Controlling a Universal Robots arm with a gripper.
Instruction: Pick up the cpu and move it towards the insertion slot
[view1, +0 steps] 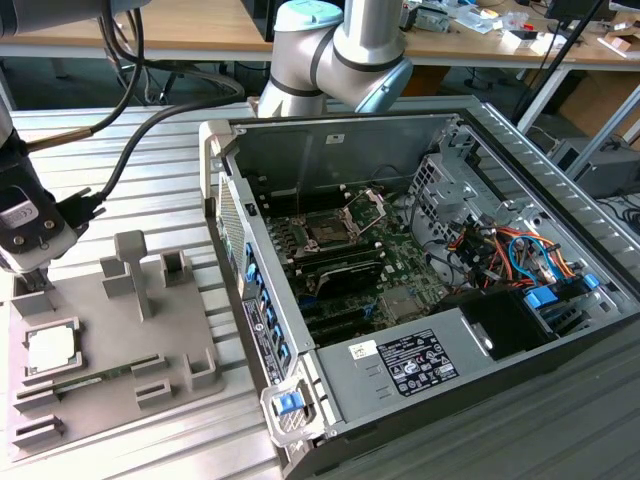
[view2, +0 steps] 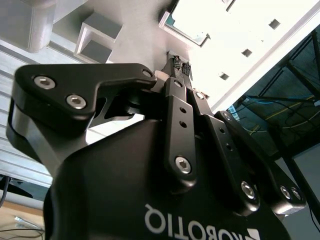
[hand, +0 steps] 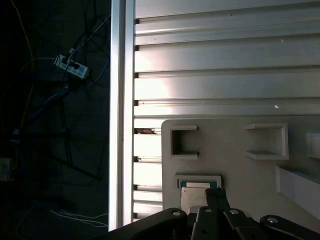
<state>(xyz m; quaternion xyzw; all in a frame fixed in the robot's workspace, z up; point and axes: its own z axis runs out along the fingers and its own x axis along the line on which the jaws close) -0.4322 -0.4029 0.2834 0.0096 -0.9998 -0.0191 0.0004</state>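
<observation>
The cpu (view1: 52, 348) is a silvery square chip lying flat in a recess of the grey holder plate (view1: 105, 335), at the exterior view's left. My gripper (view1: 33, 286) hangs just above the chip's far edge. Its thin fingertips (view2: 176, 63) are pressed together with nothing between them, so it is shut and empty. In both wrist views the cpu (hand: 194, 196) (view2: 200, 20) sits in its recess just beyond the gripper (hand: 216, 196) (view2: 181, 64). The insertion slot (view1: 328, 230), a dark square socket with its metal bracket raised, sits on the motherboard inside the open computer case.
The holder plate carries upright grey blocks (view1: 130, 262) and a long green memory stick (view1: 90, 381). The open computer case (view1: 420, 300) fills the exterior view's right, its side wall (view1: 250, 290) standing between plate and socket. The arm's cables (view1: 130, 110) hang above the ribbed metal table (hand: 225, 65).
</observation>
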